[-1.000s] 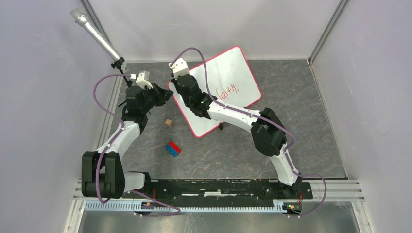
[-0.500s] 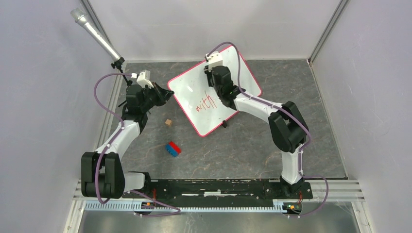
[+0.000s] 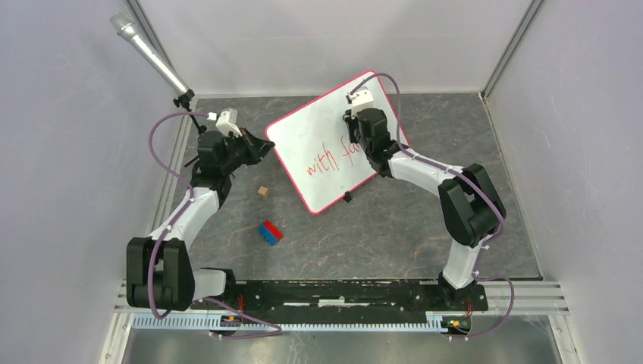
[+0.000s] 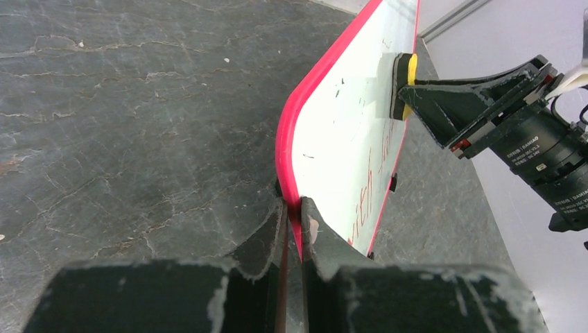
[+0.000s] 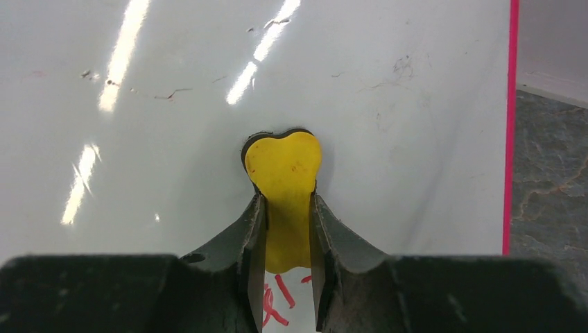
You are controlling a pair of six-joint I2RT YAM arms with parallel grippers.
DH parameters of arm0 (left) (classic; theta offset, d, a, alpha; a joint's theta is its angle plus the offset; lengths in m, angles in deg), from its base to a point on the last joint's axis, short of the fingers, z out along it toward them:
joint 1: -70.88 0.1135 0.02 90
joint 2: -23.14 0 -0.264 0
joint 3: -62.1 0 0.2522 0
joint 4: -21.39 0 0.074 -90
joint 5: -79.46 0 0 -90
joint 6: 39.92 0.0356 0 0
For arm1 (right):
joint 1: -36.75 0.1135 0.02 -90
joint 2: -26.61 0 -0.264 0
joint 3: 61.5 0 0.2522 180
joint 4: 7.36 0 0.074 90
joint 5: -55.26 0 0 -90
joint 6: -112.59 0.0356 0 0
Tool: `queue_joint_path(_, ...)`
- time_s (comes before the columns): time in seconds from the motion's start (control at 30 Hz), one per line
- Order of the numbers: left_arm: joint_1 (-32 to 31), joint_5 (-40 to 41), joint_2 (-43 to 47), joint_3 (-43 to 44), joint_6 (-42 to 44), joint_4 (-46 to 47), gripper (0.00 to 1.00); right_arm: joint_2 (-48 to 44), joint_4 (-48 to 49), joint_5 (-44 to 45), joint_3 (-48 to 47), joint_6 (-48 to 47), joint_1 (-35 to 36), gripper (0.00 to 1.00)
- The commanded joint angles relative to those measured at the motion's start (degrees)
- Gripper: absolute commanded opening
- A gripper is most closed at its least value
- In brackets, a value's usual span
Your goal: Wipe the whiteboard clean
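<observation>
Touching whiteboard (image 3: 311, 136): yellow eraser (image 5: 284, 166) in right tool (image 5: 286, 202).

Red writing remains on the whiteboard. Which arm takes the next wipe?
Right. The right gripper holds the yellow eraser against the whiteboard near the red writing. The left gripper is clamped on the board's edge, steadying it.

Two arms wore white curved shells and bulky black joints, left arm (image 3: 186, 216) at frame left, right arm (image 3: 415, 170) at frame right, purple cables (image 3: 154, 140) looped along both, white wrist blocks (image 3: 226, 120), left gripper (image 4: 292, 208) had matte black fingers (image 4: 262, 243), chipped pale at the edges.
</observation>
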Motion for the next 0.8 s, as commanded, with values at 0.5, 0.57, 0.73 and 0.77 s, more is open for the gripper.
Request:
queue_joint_path(0.5, -0.9, -0.8, -4.4, 3.3, -0.5, -2.3, 0.56, -6.3, 7.8, -8.2, 6.3, -4.8, 5.0, 0.22)
queue_joint_path(0.57, -0.8, -1.8, -5.4, 3.7, -0.8, -2.3, 0.56, -6.0, 8.0, -8.9, 6.1, -5.5, 5.4, 0.22)
queue_joint_path(0.73, -0.9, -3.3, -7.2, 4.1, -1.3, -1.8, 0.48, -3.4, 7.0, -8.5, 3.9, -5.1, 7.5, 0.22)
queue_joint_path(0.77, -0.8, -3.4, -7.6, 4.1, -1.4, -1.6, 0.45, -3.0, 6.8, -8.1, 3.5, -5.1, 8.3, 0.22)
